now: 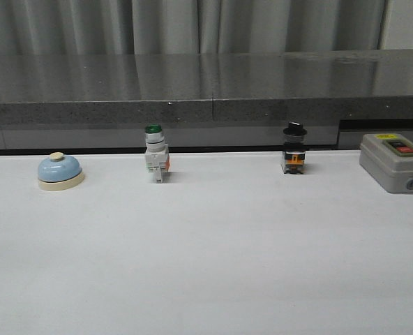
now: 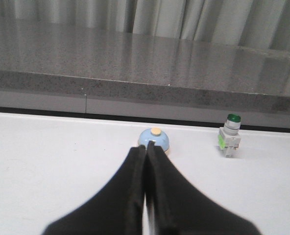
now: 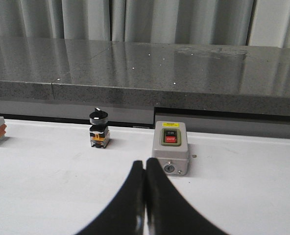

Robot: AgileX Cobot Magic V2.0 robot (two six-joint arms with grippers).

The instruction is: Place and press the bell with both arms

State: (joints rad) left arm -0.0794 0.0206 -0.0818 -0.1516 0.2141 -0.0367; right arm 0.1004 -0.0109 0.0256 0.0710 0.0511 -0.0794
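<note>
In the front view, four things are seen lined up along the far edge of the white table (image 1: 206, 265): the bell (image 1: 60, 172) at far left, a green-capped switch (image 1: 155, 153), a black-knobbed switch (image 1: 294, 149) and a grey box (image 1: 395, 162) at far right. All are well apart, so each can be reached without the others being disturbed. No arm is shown here, and the bell stands upright and untouched; the task is judged not yet begun.

In the left wrist view, the left gripper (image 2: 145, 152) is held low with its jaws closed on nothing, aimed straight at the bell just beyond the tips, presumably ready for an approach.

In the right wrist view, the right gripper (image 3: 145, 164) is likewise pressed together and empty, pointed near the grey box; the bell is not seen there.
</note>
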